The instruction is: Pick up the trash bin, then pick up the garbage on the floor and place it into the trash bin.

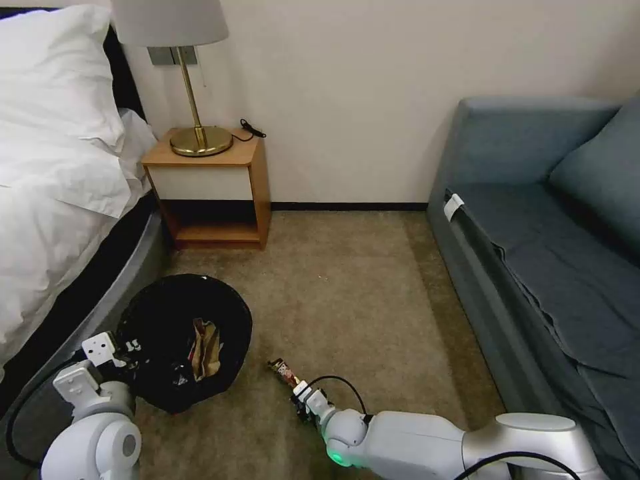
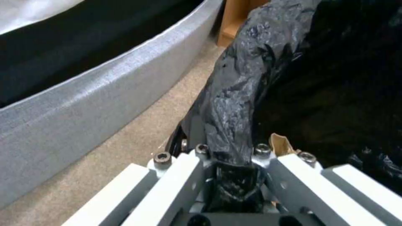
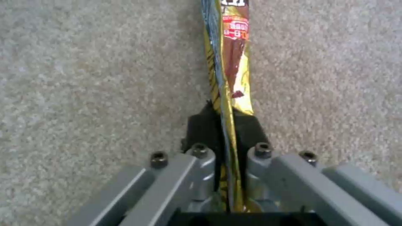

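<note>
Right gripper pinches a brown-yellow snack wrapper; left gripper clamps the bag-lined round black trash bin, holding a tan wrapper.

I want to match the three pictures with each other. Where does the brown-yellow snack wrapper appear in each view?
Head view: the brown-yellow snack wrapper is low centre, at the tip of the right claw, right of the trash bin.
Left wrist view: this camera faces the bin's bag rim, pinched by the left claw.
Right wrist view: upper centre, sticking out of the shut claw.
Shared landmark: the beige carpet.
</note>
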`<state>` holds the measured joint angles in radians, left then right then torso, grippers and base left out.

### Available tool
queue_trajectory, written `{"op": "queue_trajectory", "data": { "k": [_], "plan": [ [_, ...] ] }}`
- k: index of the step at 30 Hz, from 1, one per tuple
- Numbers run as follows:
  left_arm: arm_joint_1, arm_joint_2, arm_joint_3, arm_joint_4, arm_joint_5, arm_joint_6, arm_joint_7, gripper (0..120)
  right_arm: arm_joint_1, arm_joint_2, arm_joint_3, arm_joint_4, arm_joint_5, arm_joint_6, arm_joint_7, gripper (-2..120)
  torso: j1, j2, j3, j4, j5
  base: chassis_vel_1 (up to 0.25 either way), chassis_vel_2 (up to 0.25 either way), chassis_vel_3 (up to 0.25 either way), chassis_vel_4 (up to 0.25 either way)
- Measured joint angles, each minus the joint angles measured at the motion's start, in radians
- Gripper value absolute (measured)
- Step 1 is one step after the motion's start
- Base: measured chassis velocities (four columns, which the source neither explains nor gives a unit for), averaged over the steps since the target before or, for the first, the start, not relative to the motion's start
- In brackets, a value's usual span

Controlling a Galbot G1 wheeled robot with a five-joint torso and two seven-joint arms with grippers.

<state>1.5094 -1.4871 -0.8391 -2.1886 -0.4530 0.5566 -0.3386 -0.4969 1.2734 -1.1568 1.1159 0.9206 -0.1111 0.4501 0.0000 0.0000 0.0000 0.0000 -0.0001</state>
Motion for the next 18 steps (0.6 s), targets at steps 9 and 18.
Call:
{"op": "queue_trajectory", "data": {
  "k": [9,18],
  "plan": [
    [-0.003,0.003,0.0,0.006,-0.001,0.0,0.0,3,0.001,-0.035,0.028,0.041,-0.005,0.008,0.004,1,0.0,0.0,0.0,0.0,0.0002,0.0,0.0,0.0,0.0],
    [-0.006,0.006,0.006,0.013,-0.002,0.0,0.0,3,0.032,-0.274,0.196,0.273,-0.022,-0.031,0.075,0,0.0,0.0,0.0,-0.0003,0.0002,0.0,0.0,0.0,0.0]
  ]
}}
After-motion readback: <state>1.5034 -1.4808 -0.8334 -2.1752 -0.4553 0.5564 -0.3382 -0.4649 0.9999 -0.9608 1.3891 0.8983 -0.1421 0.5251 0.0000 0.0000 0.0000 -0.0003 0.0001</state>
